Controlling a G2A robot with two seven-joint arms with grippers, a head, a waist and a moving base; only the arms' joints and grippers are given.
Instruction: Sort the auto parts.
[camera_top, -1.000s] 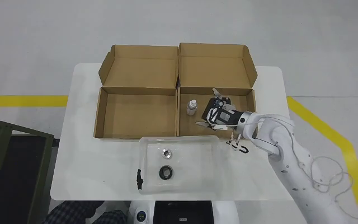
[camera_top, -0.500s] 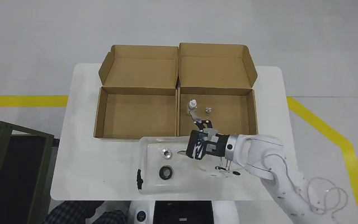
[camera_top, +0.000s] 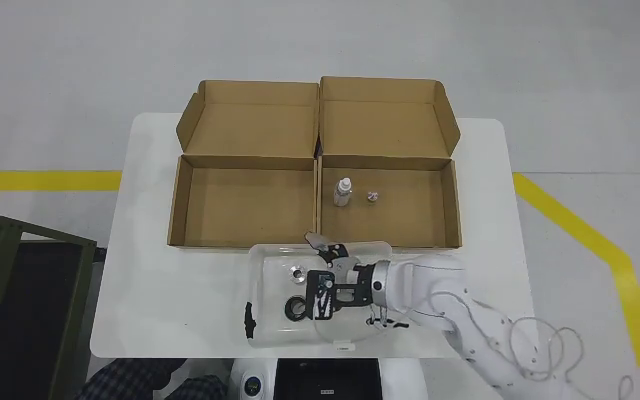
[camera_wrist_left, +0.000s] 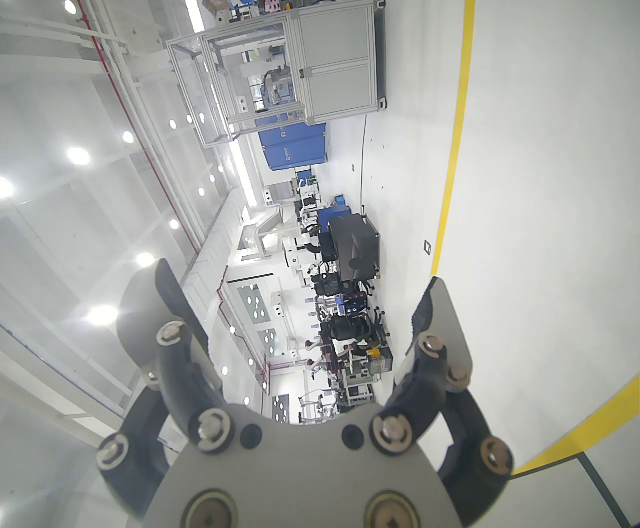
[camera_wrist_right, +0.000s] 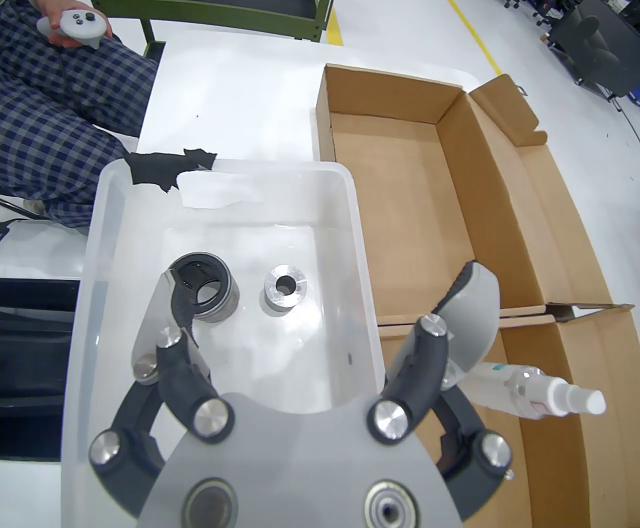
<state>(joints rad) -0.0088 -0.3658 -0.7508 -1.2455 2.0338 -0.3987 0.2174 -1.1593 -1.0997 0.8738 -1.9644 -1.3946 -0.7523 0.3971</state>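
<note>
Currently, your table (camera_top: 150, 250) carries two open cardboard boxes side by side, left box (camera_top: 245, 207) and right box (camera_top: 410, 205), and one clear bin (camera_wrist_right: 280, 164) just before them, with black tape (camera_wrist_right: 165, 167) on its rim. The bin holds two parts, set apart: one black ring (camera_wrist_right: 205, 290) and one silver bushing (camera_wrist_right: 285, 287). The right box holds one bottle (camera_top: 343, 190) and one small silver part (camera_top: 371, 196). Your right gripper (camera_wrist_right: 322, 285) hangs over the bin, fingers wide. One finger covers the ring's edge; they do not touch. Your left gripper (camera_wrist_left: 300, 277) faces the hall, fingers wide.
</note>
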